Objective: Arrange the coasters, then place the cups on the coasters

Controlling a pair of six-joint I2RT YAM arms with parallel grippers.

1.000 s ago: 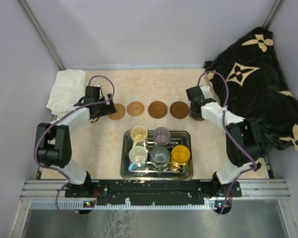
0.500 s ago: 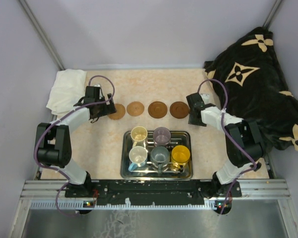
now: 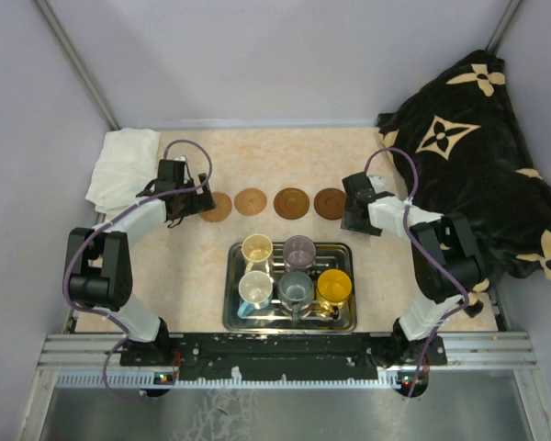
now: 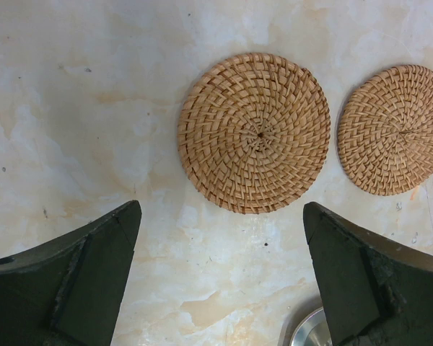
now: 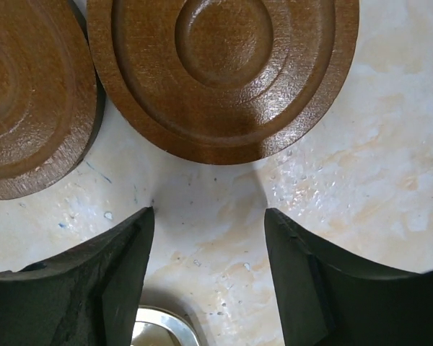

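Observation:
Five coasters lie in a row on the table: two woven ones (image 3: 216,206) (image 3: 251,201) and three dark wooden ones (image 3: 292,202) (image 3: 330,203). My left gripper (image 3: 185,204) hovers open at the row's left end. In its wrist view the fingers (image 4: 94,267) stand wide apart, short of a woven coaster (image 4: 254,132) with a second one (image 4: 395,128) beside it. My right gripper (image 3: 351,213) is at the row's right end, open and empty (image 5: 209,214). A dark coaster (image 5: 224,65) lies just ahead of its fingertips, another (image 5: 29,94) to its left. Several cups stand in the tray, among them cream-yellow (image 3: 257,248), purple (image 3: 299,249) and orange-yellow (image 3: 333,287).
The metal tray (image 3: 231,308) sits near the arm bases; its rim shows in both wrist views (image 4: 310,335) (image 5: 155,324). A white cloth (image 3: 124,165) lies at the back left. A black patterned blanket (image 3: 477,156) covers the right side.
My right gripper has come down at the row's end and its jaws have opened wider. The left arm has not moved.

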